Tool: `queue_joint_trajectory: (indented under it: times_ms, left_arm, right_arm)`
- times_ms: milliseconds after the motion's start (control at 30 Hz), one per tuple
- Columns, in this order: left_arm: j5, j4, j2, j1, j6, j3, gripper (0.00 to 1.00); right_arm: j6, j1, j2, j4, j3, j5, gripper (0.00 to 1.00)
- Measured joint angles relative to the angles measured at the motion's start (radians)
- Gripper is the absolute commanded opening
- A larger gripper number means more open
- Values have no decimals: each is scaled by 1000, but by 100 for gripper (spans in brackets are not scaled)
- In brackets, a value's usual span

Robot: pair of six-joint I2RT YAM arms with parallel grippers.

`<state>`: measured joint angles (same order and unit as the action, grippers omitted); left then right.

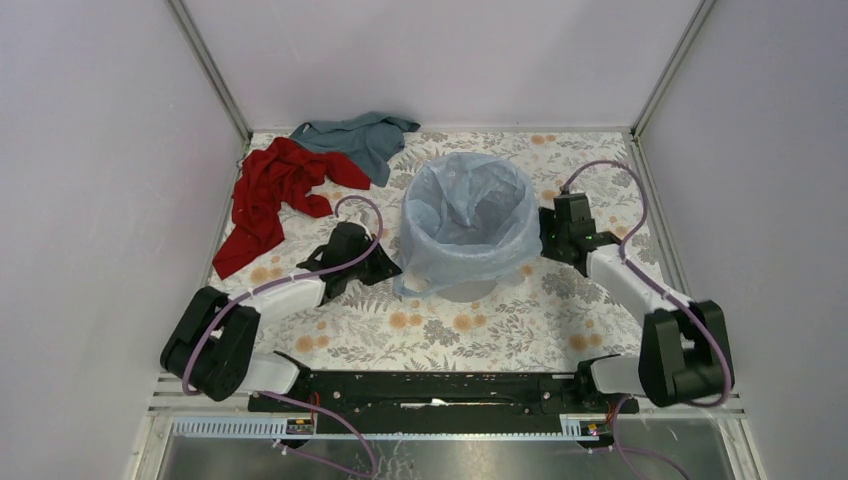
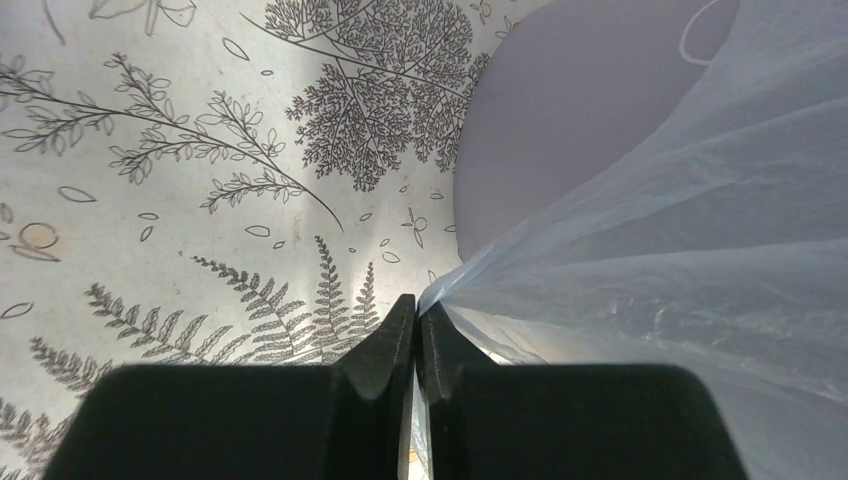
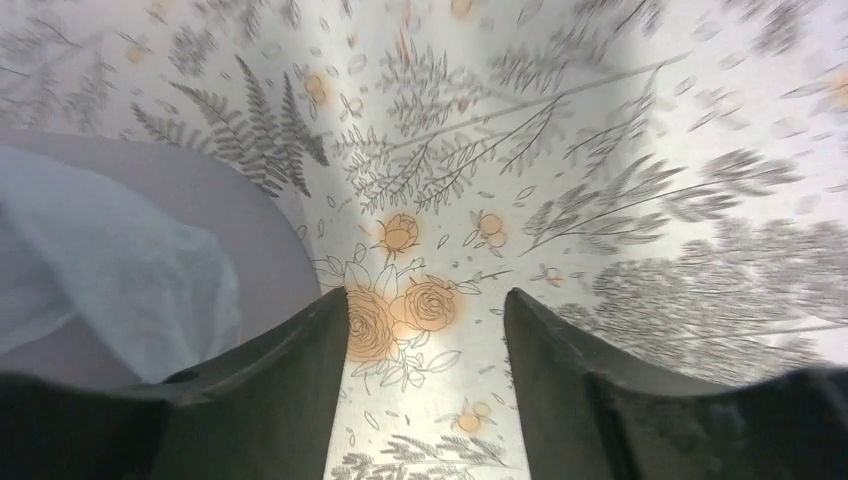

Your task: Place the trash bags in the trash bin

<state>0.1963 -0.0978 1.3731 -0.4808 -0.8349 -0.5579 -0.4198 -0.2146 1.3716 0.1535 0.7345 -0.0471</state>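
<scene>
The light grey trash bin (image 1: 470, 291) stands in the middle of the flowered table. A pale blue, translucent trash bag (image 1: 468, 215) lines it and drapes over its rim and down its sides. My left gripper (image 1: 393, 268) sits low at the bin's left foot. In the left wrist view it (image 2: 417, 305) is shut on a pulled-out corner of the bag (image 2: 680, 230), beside the bin wall (image 2: 560, 110). My right gripper (image 1: 543, 232) is close to the bin's right side. In the right wrist view it (image 3: 428, 295) is open over the tablecloth, with the bin (image 3: 260, 230) and bag (image 3: 110, 260) to its left.
A red cloth (image 1: 275, 195) lies crumpled at the back left and a teal-grey cloth (image 1: 362, 138) lies behind it near the back wall. Pale walls close in the table on the left, back and right.
</scene>
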Motion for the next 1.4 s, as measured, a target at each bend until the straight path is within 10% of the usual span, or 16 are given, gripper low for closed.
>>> queue_joint_trajectory:
  times_ms: [167,400,1000,1400]
  left_arm:
    - [-53,69,-93,0,27,-11,18]
    - [-79,82,-152,0,37,-20,19]
    - [119,-91,34,-33,-43,6,35]
    - [59,-23,-19,-33,5,-1,43]
  right_arm:
    - [22,14,-155,147,134,-87,93]
    - [21,116,-256,153,176,69,94]
    - [-30,130,93,-122,-77,391,46]
    - [11,130,-78,92,-26,106,82]
